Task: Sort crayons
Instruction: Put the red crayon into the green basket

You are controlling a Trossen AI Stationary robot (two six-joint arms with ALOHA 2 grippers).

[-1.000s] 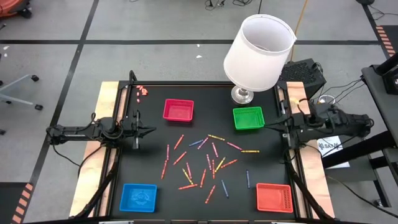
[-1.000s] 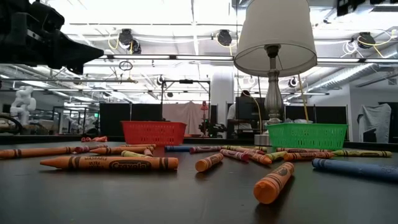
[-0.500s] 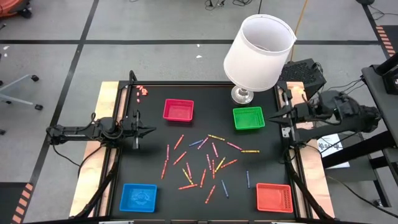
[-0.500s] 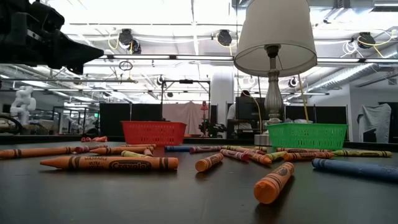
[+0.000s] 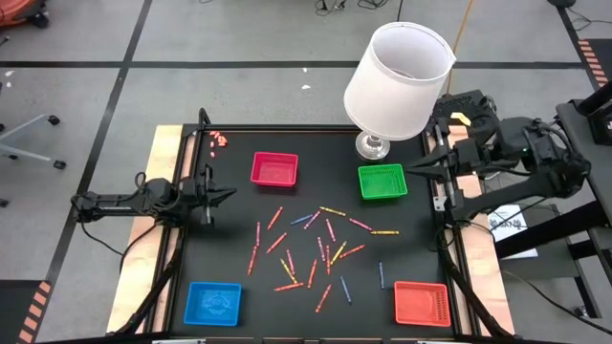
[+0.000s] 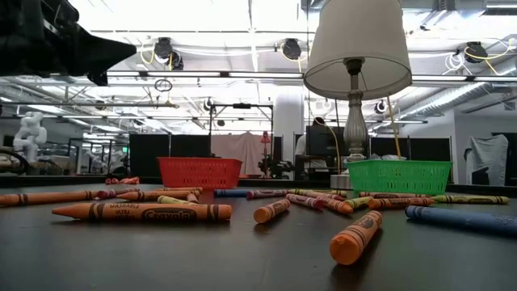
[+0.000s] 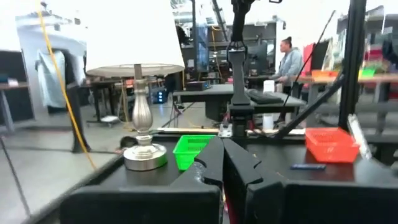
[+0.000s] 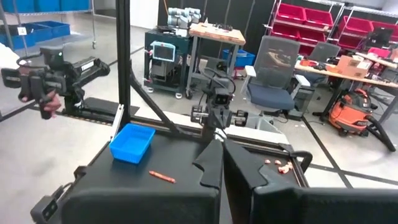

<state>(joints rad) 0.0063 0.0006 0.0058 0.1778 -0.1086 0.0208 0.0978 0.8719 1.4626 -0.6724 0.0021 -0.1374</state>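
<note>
Sorting has not begun, as far as the pictures show. The crayons (image 5: 316, 250) all lie loose in a scatter across the middle of the black worktop (image 5: 239, 258), mostly red, orange and pink, with a few yellow and blue among them. From the low view they lie flat on the surface, none stacked, the nearest an orange one (image 6: 141, 212) with its end toward the camera.

Four small trays stand around the scatter: a red tray (image 5: 274, 169) and a green tray (image 5: 382, 182) on the far side, a blue tray (image 5: 213, 302) and an orange-red tray (image 5: 422, 302) at the near corners. All four look empty from above, so every crayon is left to place. A few small pink bits (image 5: 220, 140) lie at the far left corner, well apart from the rest; what they are cannot be told.

The left gripper (image 5: 228, 193) hangs over the left edge of the worktop, fingers clenched together on nothing, pointing toward the middle. The right gripper (image 5: 411, 170) is at the right edge, just beside the green tray, fingers likewise pressed shut and empty. Neither touches a crayon.

A lamp (image 5: 397, 81) with a white shade stands at the far edge behind the green tray.

The whole job remains: each crayon must be picked up and dropped into a tray.
</note>
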